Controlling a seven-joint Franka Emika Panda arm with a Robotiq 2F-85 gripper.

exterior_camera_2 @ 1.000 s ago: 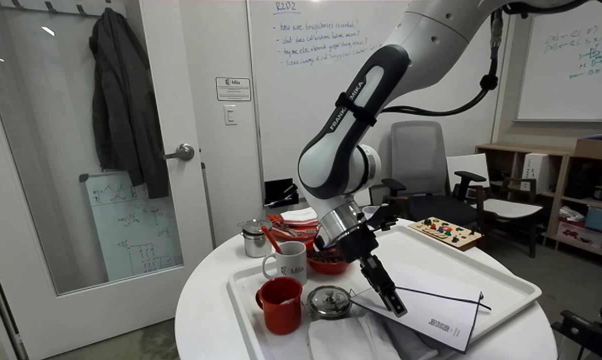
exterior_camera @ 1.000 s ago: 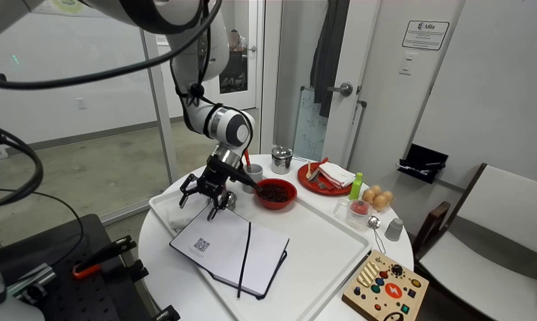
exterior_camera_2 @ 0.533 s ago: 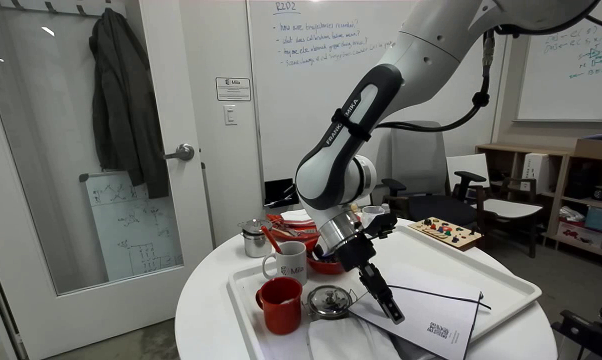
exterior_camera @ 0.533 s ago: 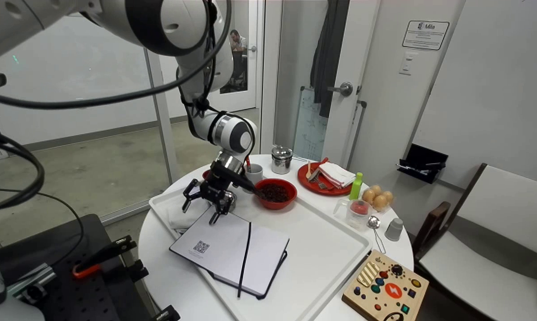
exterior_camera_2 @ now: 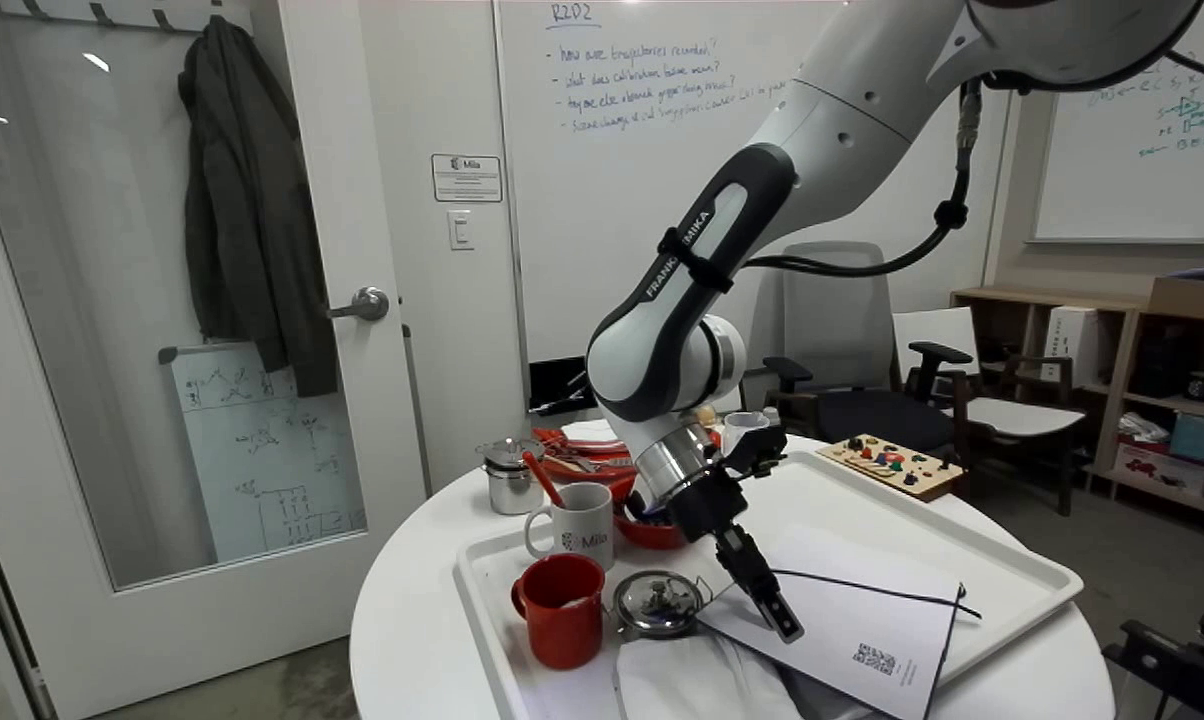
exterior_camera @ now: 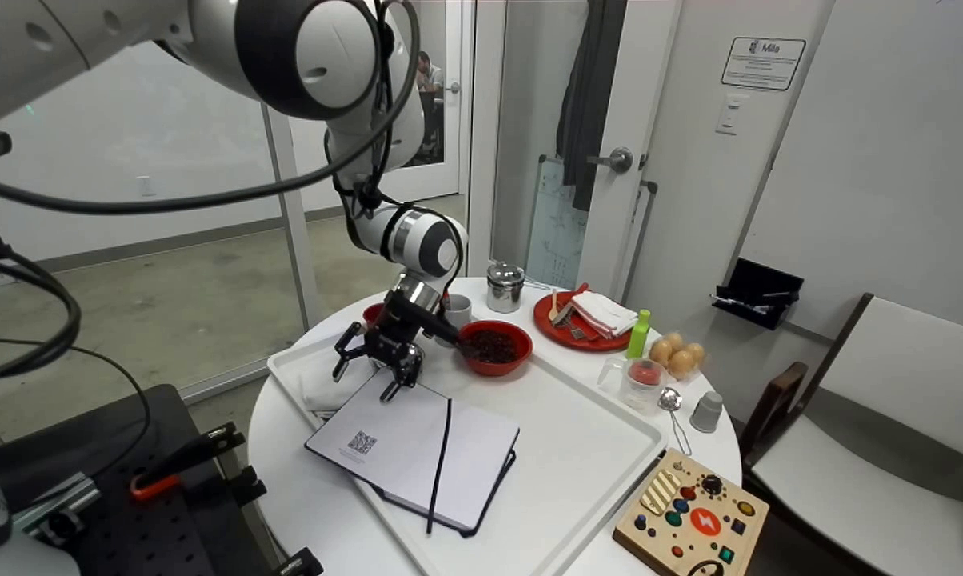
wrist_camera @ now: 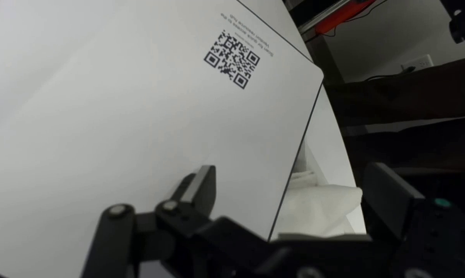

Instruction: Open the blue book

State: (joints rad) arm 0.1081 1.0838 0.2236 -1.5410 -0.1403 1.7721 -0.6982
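Note:
The blue book [exterior_camera: 405, 448] lies open on the tray, white inner sides up. Its dark cover shows only as a thin rim, and a black elastic band crosses it. It also shows in an exterior view [exterior_camera_2: 852, 620] and in the wrist view [wrist_camera: 140, 116], with a printed QR code near one corner. My gripper [exterior_camera: 362, 386] is open and empty at the book's edge near the napkin. In the wrist view the gripper [wrist_camera: 290, 173] has one finger over the white page and the other beyond the book's edge. Whether a fingertip touches the page I cannot tell.
A white napkin [exterior_camera_2: 692, 680] lies beside the book on the white tray [exterior_camera_2: 477, 625]. A red mug [exterior_camera_2: 562, 620], a lidded metal jar [exterior_camera_2: 659, 603], a white mug [exterior_camera_2: 587, 530] and a red bowl [exterior_camera: 493, 368] stand close by. A wooden toy board [exterior_camera: 693, 516] lies beyond the tray.
My gripper has moved slightly down and to the side, staying open. The book's edge with the QR code has sunk a little lower.

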